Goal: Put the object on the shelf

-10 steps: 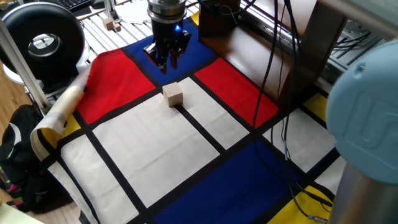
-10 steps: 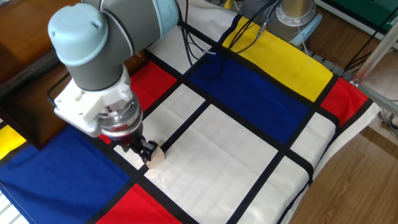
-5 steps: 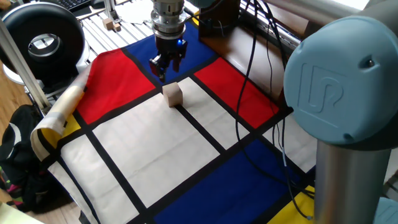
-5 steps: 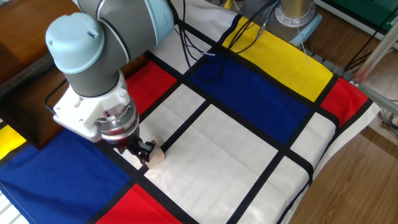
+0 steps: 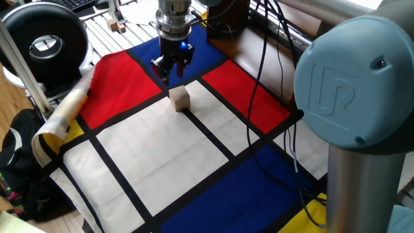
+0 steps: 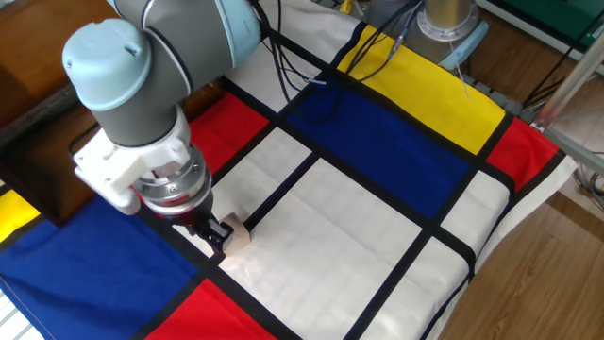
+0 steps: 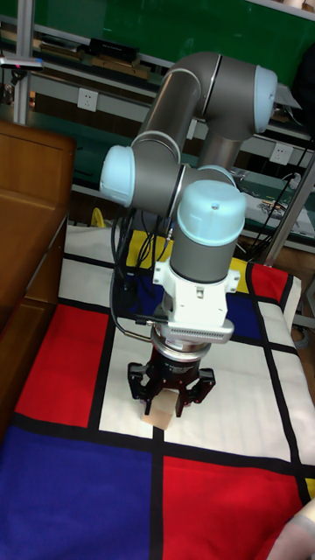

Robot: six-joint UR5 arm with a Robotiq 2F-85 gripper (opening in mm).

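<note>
The object, a pale tan wooden cube (image 5: 180,98), rests on a black line of the colourful cloth, between two white fields. My gripper (image 5: 171,70) hangs just behind and above it, pointing down, open, with nothing between its fingers. In the other fixed view the gripper (image 6: 216,235) partly covers the cube (image 6: 238,237). The tall fixed view has the cube (image 7: 163,419) just below the spread fingers of the gripper (image 7: 170,401). The dark brown shelf (image 5: 259,45) stands along the cloth's far right edge, also visible as the shelf (image 6: 38,123) and the shelf (image 7: 26,236).
A black round device (image 5: 42,42) and a rolled-up cloth edge (image 5: 65,110) lie at the left. Tiny wooden blocks (image 5: 116,26) sit on the silver slatted frame behind. Black cables (image 5: 284,71) hang across the shelf side. The arm's blue-capped joint (image 5: 349,90) fills the right foreground.
The gripper has turned about its axis and drifted slightly left over the last second. The cube has stayed in place.
</note>
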